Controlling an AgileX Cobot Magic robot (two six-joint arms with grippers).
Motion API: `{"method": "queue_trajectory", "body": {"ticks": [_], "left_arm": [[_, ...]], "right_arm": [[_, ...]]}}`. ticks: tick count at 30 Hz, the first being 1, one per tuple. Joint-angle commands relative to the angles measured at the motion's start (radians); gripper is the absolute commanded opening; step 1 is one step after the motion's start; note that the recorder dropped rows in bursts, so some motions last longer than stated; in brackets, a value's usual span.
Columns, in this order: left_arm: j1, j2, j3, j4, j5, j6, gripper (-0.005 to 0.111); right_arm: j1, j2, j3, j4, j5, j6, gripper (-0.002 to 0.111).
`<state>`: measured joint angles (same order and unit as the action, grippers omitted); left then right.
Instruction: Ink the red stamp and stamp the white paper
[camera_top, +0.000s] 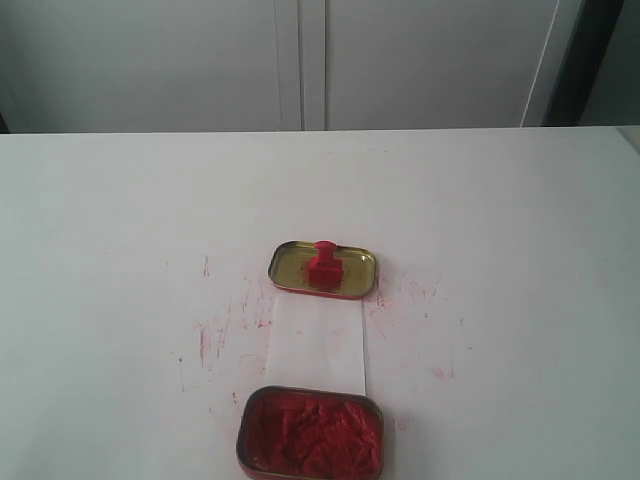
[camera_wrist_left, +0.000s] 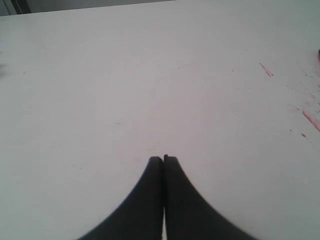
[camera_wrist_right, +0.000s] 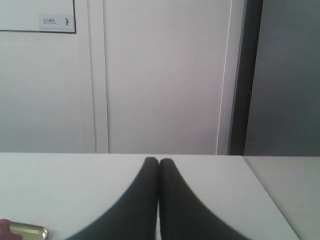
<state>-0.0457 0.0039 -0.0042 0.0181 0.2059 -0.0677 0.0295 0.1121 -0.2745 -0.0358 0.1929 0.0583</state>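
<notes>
1. Plainly, the red stamp (camera_top: 324, 262) stands upright and free inside the shallow gold lid (camera_top: 352, 270), handle up, near the middle of the white table (camera_top: 110, 230).
2. Just in front of that lid the white paper (camera_top: 318, 345) lies flat, between the lid and the gold-rimmed tin of red paste (camera_top: 310, 435). Its far edge meets the lid's rim and its near edge reaches the tin. The exterior view is too soft to say which lies over which.
3. Red smears (camera_top: 215, 335) mark the tabletop on both sides of the paper, thicker on the left of the exterior view.
4. The left gripper (camera_wrist_left: 163, 159) has its two dark fingers pressed together with nothing between them. It sits over bare tabletop, with a few red streaks (camera_wrist_left: 310, 119) at one edge of its camera's view.
5. The right gripper (camera_wrist_right: 159, 161) is likewise closed flat and holds nothing (its tips meet in a thin seam). It points across the table toward the pale wall panels (camera_wrist_right: 160, 75).
6. At the edge of the right wrist view a gold rim (camera_wrist_right: 30, 231) shows, with a sliver of red beside it. The sliver is possibly the stamp, but too little of it is visible to be sure.
</notes>
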Motion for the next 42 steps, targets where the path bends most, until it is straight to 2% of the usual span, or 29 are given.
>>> {"method": "queue_trajectory", "body": {"ticks": [1, 8, 16, 31, 38, 42], "left_arm": [[0.004, -0.004, 0.004, -0.002, -0.004, -0.003, 0.000], [0.004, -0.004, 0.004, -0.002, -0.004, -0.003, 0.000], [0.004, -0.004, 0.004, -0.002, -0.004, -0.003, 0.000], [0.004, -0.004, 0.004, -0.002, -0.004, -0.003, 0.000], [0.004, -0.004, 0.004, -0.002, -0.004, -0.003, 0.000], [0.004, -0.004, 0.004, -0.002, -0.004, -0.003, 0.000]], "right_arm": [[-0.005, 0.101, -0.075, -0.002, 0.062, 0.006, 0.000], [-0.005, 0.289, -0.172, 0.007, 0.150, 0.008, 0.000], [-0.005, 0.487, -0.207, 0.046, 0.202, 0.008, 0.000], [-0.005, 0.872, -0.282, 0.057, 0.135, 0.008, 0.000], [-0.001, 0.997, -0.399, 0.068, 0.221, 0.007, 0.000], [0.047, 1.105, -0.478, 0.068, 0.262, -0.016, 0.000]]}}
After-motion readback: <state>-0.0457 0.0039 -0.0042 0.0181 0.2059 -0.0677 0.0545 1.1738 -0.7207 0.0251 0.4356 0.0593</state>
